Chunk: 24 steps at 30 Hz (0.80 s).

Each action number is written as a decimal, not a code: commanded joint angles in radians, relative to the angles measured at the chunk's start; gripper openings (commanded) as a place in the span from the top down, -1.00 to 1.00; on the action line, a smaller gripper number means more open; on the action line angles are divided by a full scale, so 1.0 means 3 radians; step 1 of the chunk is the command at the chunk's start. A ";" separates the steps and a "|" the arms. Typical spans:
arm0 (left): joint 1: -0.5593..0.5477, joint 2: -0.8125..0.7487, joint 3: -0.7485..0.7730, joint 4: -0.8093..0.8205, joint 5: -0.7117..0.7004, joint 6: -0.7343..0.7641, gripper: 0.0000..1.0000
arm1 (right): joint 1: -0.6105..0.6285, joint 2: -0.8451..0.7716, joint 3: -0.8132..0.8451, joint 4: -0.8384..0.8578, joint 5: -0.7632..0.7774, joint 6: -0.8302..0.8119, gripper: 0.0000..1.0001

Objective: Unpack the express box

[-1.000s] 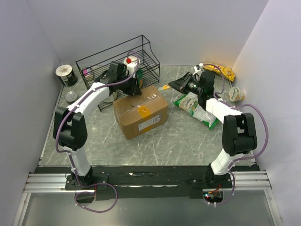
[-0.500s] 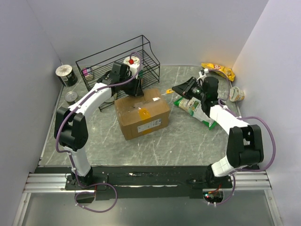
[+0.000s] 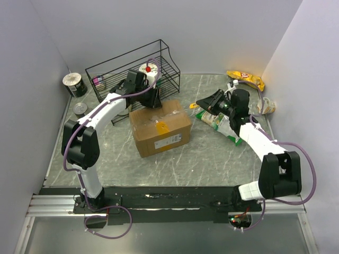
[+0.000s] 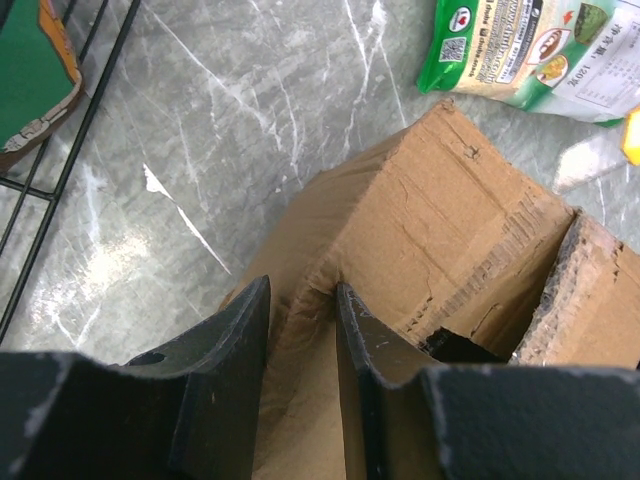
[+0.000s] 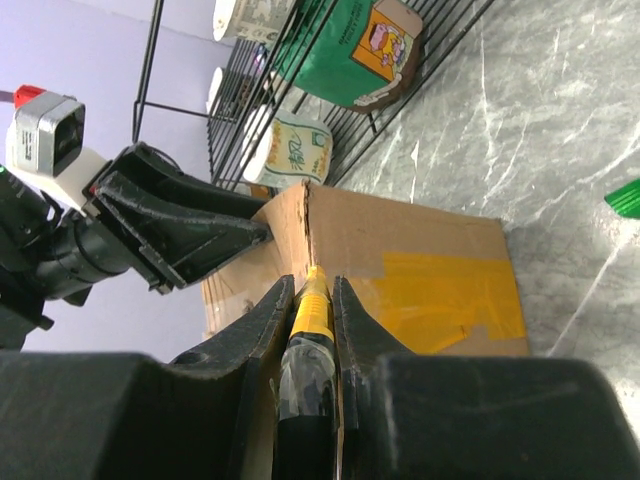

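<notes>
**Both pincers engaged at the carton's far end**

Left gripper [image 4: 300,290]: clenched on the cardboard. A creased fold of the express box [image 4: 450,230] wall sits pinched between the two black fingers [image 4: 235,340], at the far top edge.

Right gripper [image 5: 312,285]: clamped on a yellow tool [image 5: 313,312], which lies lengthwise between the jaws. Its tip points at the box's top right edge; I cannot tell whether it touches. In the overhead view this gripper hangs just off the box's right far corner.

Box: stands on the marbled table [image 3: 201,153], centre, turned at a slant. An orange-yellow strip is on its top. The end flaps are partly open at the left gripper.

Surroundings: black wire rack [image 3: 167,66] just behind the box; green snack bag [image 3: 220,120] lies flat under the right arm.
</notes>
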 commanded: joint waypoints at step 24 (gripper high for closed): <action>0.0108 0.0217 -0.0026 -0.0139 -0.0781 0.0023 0.98 | -0.0048 -0.0508 -0.0247 -0.0545 -0.0492 -0.0271 1.00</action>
